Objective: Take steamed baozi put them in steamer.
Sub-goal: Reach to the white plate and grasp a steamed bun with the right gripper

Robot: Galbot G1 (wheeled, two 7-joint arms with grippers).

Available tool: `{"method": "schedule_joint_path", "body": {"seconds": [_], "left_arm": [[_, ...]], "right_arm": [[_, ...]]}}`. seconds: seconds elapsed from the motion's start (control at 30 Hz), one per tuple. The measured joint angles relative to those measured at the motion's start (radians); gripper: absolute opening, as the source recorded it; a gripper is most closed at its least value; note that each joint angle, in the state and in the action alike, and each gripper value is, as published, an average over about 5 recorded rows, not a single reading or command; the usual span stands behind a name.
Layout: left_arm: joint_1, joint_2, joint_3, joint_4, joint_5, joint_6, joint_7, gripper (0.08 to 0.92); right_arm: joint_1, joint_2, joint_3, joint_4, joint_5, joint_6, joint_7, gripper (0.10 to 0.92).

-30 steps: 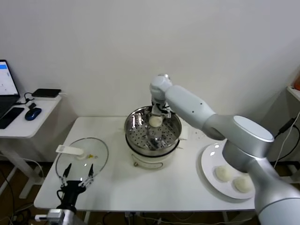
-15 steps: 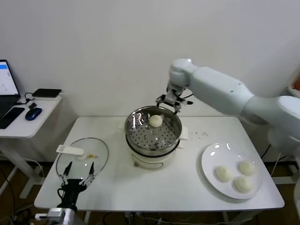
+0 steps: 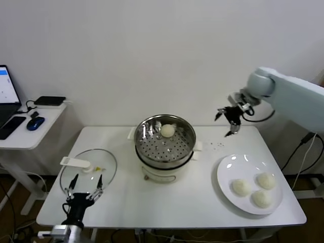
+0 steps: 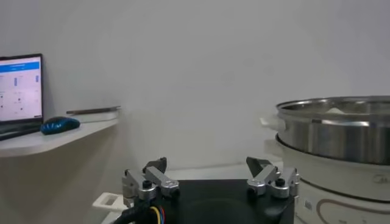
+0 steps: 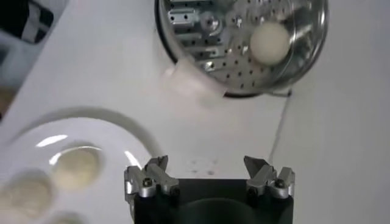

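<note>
One baozi (image 3: 168, 130) lies in steamer (image 3: 165, 152), apart from the empty right gripper (image 3: 229, 121).

Bright, even indoor light, glare on the steamer (image 3: 165, 143), perhaps slightly blurred plate (image 5: 73, 159).

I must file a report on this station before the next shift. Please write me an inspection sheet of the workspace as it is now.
Surface: white table, a few small dark specks right of the steamer.
Job's things: steamer at the table's middle, one bun on its perforated tray; three buns on the white plate at the robot's right.
Clutter: glass lid with white handle lying flat at the robot's left.
End effectors: right end effector open, empty, in the air between steamer and plate; left end effector open, empty, in the air at the table's near left edge.
Cables: dark cable hanging past the table's right end.
Surroundings: side desk with laptop and mouse; plain white wall.
</note>
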Motion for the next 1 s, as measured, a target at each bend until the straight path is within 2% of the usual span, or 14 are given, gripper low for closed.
{"method": "schedule_joint_path", "body": {"seconds": [0.4, 1.0], "left_arm": [[0.002, -0.002, 0.000, -0.011, -0.001, 0.005, -0.001, 0.823], [0.005, -0.001, -0.005, 0.003, 0.000, 0.000, -0.002, 0.823]], "right_arm": [[-0.207, -0.141, 0.083, 0.077, -0.015, -0.077, 0.023, 0.823], [-0.403, -0.147, 0.167, 0.068, -0.069, -0.104, 0.053, 0.823]]}}
